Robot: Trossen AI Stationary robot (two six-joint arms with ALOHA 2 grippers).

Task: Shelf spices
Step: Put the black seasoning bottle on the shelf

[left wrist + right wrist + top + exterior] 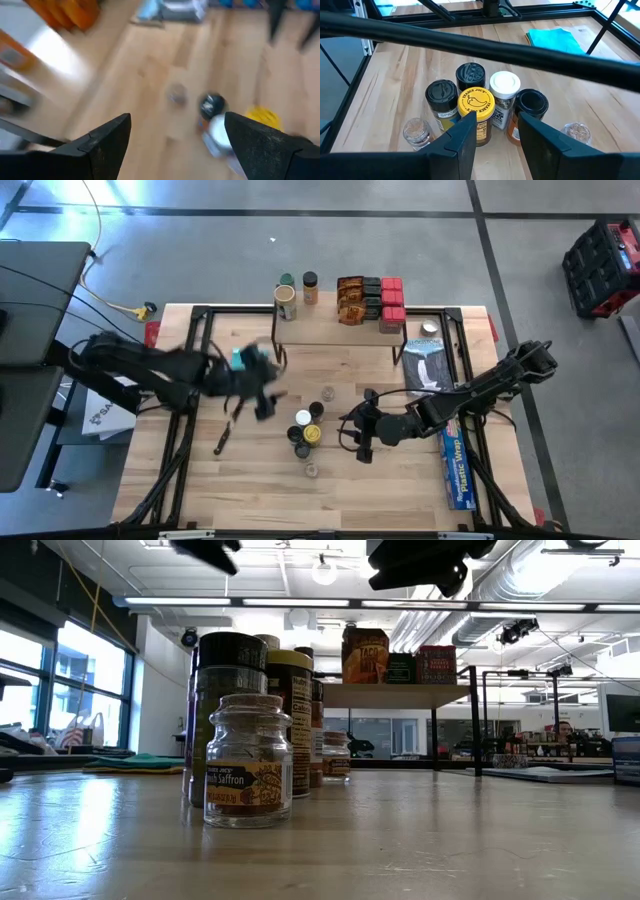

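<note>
The shelf stands at the table's far side, bearing three jars, orange-brown packets and red boxes. A cluster of spice jars with black, white and yellow lids stands mid-table on its bases. Two clear jars stand apart from it. My left gripper hovers open left of the cluster, blurred, its fingers wide apart above bare wood. My right gripper hangs open just right of the cluster, above the jars, nothing between its fingers.
A long blue plastic-wrap box lies along the table's right edge. A grey-white flat pack lies right of the shelf. A teal cloth lies at the far left, partly under my left arm. Bare wood lies toward the near edge.
</note>
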